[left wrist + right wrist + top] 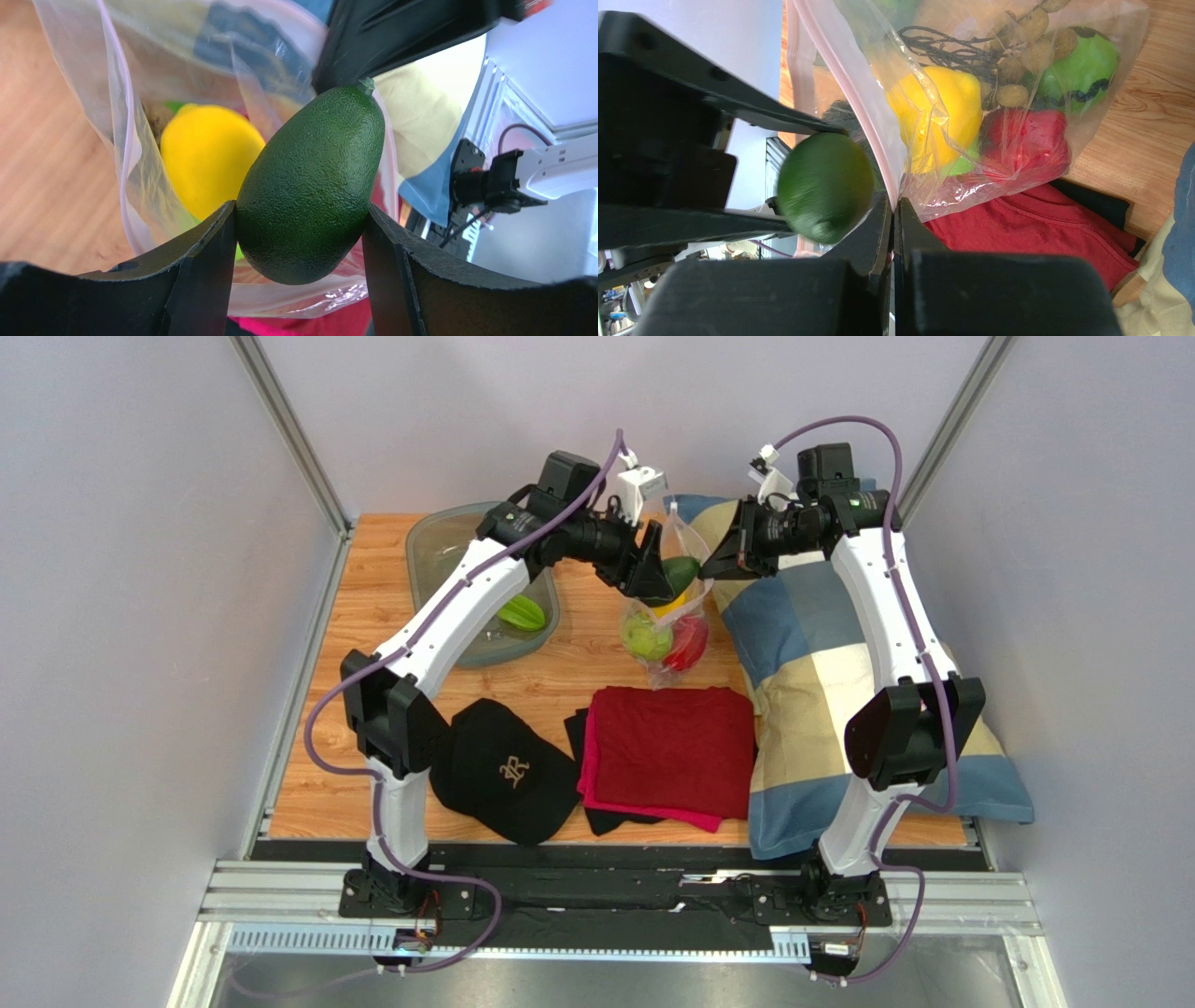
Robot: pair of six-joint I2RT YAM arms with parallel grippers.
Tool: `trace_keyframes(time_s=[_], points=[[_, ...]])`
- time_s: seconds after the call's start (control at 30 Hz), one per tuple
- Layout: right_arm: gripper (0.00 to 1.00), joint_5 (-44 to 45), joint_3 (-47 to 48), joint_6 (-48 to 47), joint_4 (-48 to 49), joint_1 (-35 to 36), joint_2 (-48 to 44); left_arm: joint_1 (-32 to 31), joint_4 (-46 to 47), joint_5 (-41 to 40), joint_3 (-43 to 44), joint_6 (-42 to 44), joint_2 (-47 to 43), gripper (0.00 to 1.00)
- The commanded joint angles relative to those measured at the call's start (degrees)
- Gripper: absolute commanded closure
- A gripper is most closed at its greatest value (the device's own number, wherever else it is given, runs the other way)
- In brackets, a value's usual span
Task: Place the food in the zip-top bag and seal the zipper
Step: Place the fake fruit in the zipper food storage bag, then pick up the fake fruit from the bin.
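My left gripper (298, 231) is shut on the dark green avocado-shaped piece (309, 185) and holds it at the mouth of the clear zip-top bag (133, 161). In the top view the piece (682, 573) sits between both grippers above the hanging bag (664, 637). My right gripper (894, 210) is shut on the bag's mouth edge with the zip strip (861, 105) and holds the bag up. Inside the bag are the yellow lemon (934, 119), red pepper (1025, 143), a green apple (1081, 70) and the brownish grape bunch (1018, 49). A green star fruit (521, 612) lies in the tray.
The grey-green oval tray (449, 532) stands at the back left. A black cap (505, 767), folded red cloth (671, 749) on black cloth, and a blue-and-cream checked cushion (814, 672) lie on the wooden table (365, 616).
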Motion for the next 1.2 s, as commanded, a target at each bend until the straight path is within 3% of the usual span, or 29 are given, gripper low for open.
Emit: trace_keyframes(time_s=[0.0, 0.03, 0.17, 0.3, 0.43, 0.63, 0.83, 0.93, 1.17], points=[[1.0, -1.0, 2.1, -0.6, 1.6, -0.1, -2.3, -0.1, -4.8, 1.6, 0.8, -1.4, -0.4, 0.37], [1.0, -1.0, 2.2, -0.5, 1.6, 0.0, -2.2, -0.3, -5.6, 2.7, 1.2, -0.9, -0.4, 0.26], [1.0, -1.2, 2.2, -0.7, 1.6, 0.0, -2.1, 0.8, -6.2, 5.1, 1.4, 1.1, -3.6, 0.01], [1.0, -1.5, 2.5, -1.0, 1.4, 0.0, -2.3, 5.4, 6.6, 6.8, -3.4, -6.3, -9.8, 0.01], [1.0, -2.4, 3.1, -1.4, 1.1, -0.1, -2.3, 12.2, 14.6, 1.5, -9.1, -11.0, -14.7, 0.01], [1.0, -4.1, 3.0, -1.4, 1.1, -0.1, -2.1, 16.6, 8.5, -23.5, -14.2, -6.0, -12.9, 0.01], [1.0, -3.3, 3.3, -1.6, 0.9, 0.0, -1.7, 17.0, 2.8, -42.1, -12.7, -12.7, -5.1, 0.02], [1.0, -3.0, 3.2, -1.7, 0.8, -0.1, -1.7, 16.9, 0.7, -47.8, -11.5, -16.9, -0.9, 0.07], [1.0, -2.8, 3.3, -1.9, 0.5, -0.1, -1.5, 17.0, -0.8, -50.2, -8.6, -21.3, 7.6, 0.09]])
